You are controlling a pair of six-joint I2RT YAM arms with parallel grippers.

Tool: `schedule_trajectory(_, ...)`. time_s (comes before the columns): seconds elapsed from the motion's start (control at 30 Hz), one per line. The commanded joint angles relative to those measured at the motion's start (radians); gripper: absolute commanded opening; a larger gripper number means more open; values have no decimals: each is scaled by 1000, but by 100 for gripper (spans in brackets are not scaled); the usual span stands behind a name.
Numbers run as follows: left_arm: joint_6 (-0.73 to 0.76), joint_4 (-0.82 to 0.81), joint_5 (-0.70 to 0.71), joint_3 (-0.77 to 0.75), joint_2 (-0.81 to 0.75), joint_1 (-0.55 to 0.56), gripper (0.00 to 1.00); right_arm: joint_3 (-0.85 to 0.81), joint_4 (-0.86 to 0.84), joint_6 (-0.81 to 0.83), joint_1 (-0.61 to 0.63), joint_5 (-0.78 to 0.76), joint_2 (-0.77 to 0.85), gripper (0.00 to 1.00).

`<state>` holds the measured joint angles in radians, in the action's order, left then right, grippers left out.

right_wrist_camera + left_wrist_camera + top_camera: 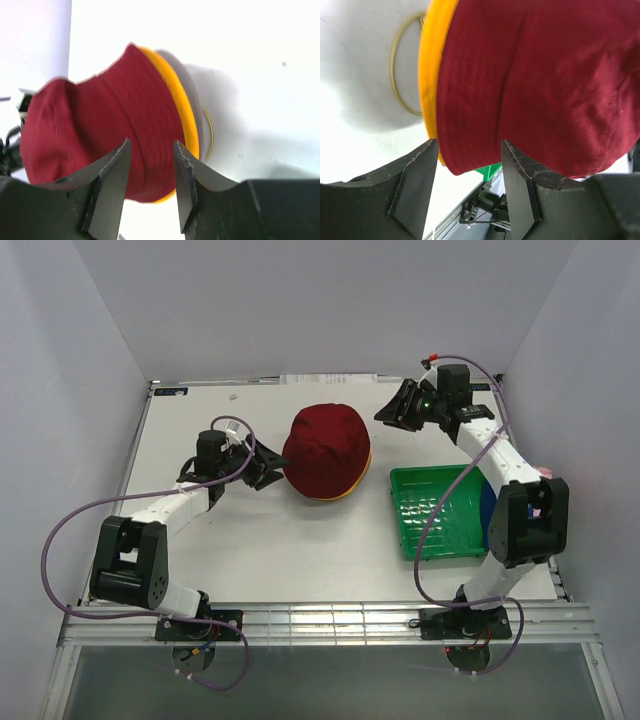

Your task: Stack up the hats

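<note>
Centrally, the dark red hat (327, 448) sits crown-up over a yellow hat (431, 75), of which only a thin rim shows beneath the red brim in the overhead view.

The left gripper (469, 144) is held well above the table at the left side of this stack with its jaws spread. The edge of the red brim hangs in the gap just beyond the tips of the two fingers (415, 185), and the fabric is not pinched. Seen from this wrist, the yellow rim runs along the left side of the red hat. Past it, a thin gold wire ring (395, 75) lies on the white table (250, 540).

The right gripper (151, 145) is raised at the other side of the stack and well apart from it. Its jaws are parted and nothing lies between them. Ahead of its fingertips (112, 170) the red crown points left and the yellow rim borders it on the right, with the gold ring just beyond.

Nearer the bases than the right gripper, beside that arm's forearm, stands a green tray (455, 525). A blue object (487, 502) shows at the tray's outer edge, partly hidden by the arm — whether it is a hat cannot be told.
</note>
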<state>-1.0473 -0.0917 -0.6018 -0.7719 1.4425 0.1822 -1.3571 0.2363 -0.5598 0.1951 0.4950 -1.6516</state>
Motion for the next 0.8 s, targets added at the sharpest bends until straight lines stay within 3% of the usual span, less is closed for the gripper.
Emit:
schedule_trajectory(0.0, -36, -20, 54, 13, -39, 43, 63, -155, -28, 38, 1, 77, -108, 46)
schedule_trajectory(0.33, -46, 17, 102, -20, -18, 69, 60, -273, -112, 0, 13, 149, -310, 52)
schedule_trajectory(0.77, -22, 46, 119, -121, 67, 69, 47, -223, -173, -14, 64, 154, -304, 52)
